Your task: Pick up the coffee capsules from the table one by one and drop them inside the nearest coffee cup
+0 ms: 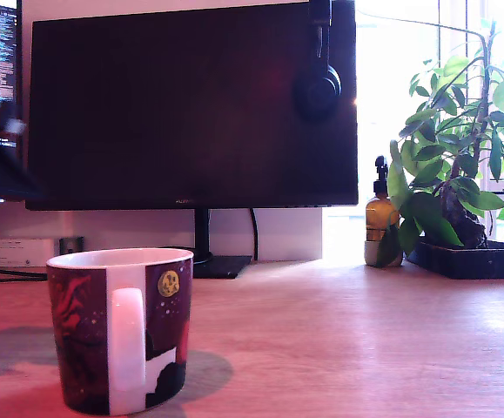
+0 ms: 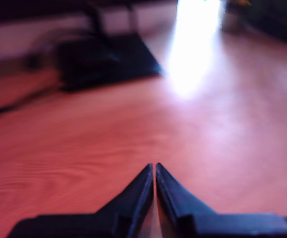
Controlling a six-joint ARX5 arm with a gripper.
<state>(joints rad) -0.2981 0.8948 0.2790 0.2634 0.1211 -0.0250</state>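
We see a maroon-and-black mug (image 1: 119,329), white handle towards us, on the bench (image 1: 347,340); gripper (image 2: 154,171) jaws pressed together.

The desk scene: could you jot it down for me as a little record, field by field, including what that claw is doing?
mug: dark patterned coffee cup with white handle, upright on the table
capsules: none visible in either view
claw: the claw has its tips pressed together, nothing between them, above bare wood
behind the mug: dark monitor with headphones hanging on it
exterior view's right: potted plant, small pump bottle
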